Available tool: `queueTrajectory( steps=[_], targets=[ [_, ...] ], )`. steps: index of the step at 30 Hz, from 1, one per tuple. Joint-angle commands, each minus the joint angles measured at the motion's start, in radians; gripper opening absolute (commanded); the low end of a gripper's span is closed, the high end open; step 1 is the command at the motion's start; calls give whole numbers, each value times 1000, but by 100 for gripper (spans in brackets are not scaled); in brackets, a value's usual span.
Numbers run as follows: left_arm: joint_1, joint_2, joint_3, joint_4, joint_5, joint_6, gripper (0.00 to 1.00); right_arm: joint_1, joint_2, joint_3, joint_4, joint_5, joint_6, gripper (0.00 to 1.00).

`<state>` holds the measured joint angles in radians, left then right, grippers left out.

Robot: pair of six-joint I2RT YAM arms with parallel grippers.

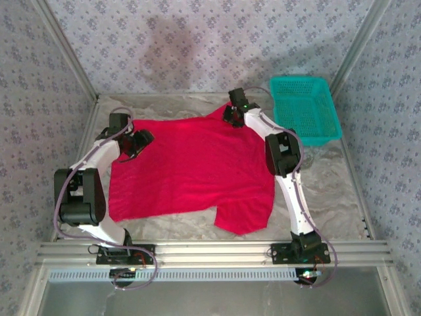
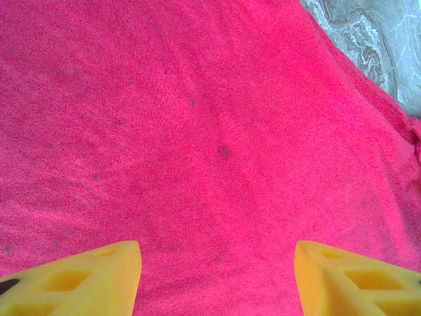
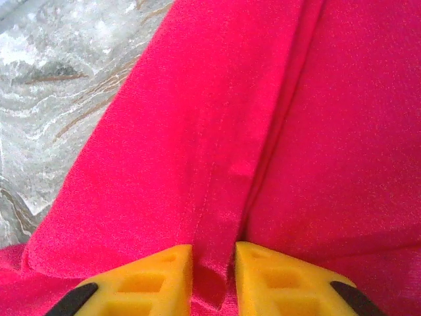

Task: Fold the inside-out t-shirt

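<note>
The inside-out t-shirt lies spread, bright red, over the middle of the table, one sleeve pointing to the near right. My left gripper hovers at its far left corner, open, its yellow fingers wide apart over flat red cloth. My right gripper is at the shirt's far right corner. In the right wrist view its yellow fingers are closing on a raised ridge of the red cloth along a seam.
A teal mesh basket stands at the far right of the table, close beside the right arm. The marbled grey table top shows around the shirt, with metal frame rails at the near edge and posts at the sides.
</note>
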<state>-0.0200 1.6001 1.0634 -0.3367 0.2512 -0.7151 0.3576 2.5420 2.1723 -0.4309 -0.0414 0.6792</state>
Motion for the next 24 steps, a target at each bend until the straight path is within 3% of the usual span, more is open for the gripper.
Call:
queueTrajectory(
  steps=[1,4,13,21,22,24],
  targets=[
    [-4,11,-9,6,21,19,62,0,17,41,-30,-10,13,15],
    [-4,11,-6,7,22,19,62,2,-1,44,-42,-8,8,7],
    [-4,17,-5,-2,18,28,59,24,-86,73,-9,30,-32,0],
    [-4,1,-57,29,20,0,58,4,111,360,188,-18,82,0],
    [-4,-9,-72,39,25,-13,59,-3,152,407,230,-47,119,12],
    [-4,-34,-98,52,38,-28,59,-22,229,521,248,-137,223,55]
  ],
)
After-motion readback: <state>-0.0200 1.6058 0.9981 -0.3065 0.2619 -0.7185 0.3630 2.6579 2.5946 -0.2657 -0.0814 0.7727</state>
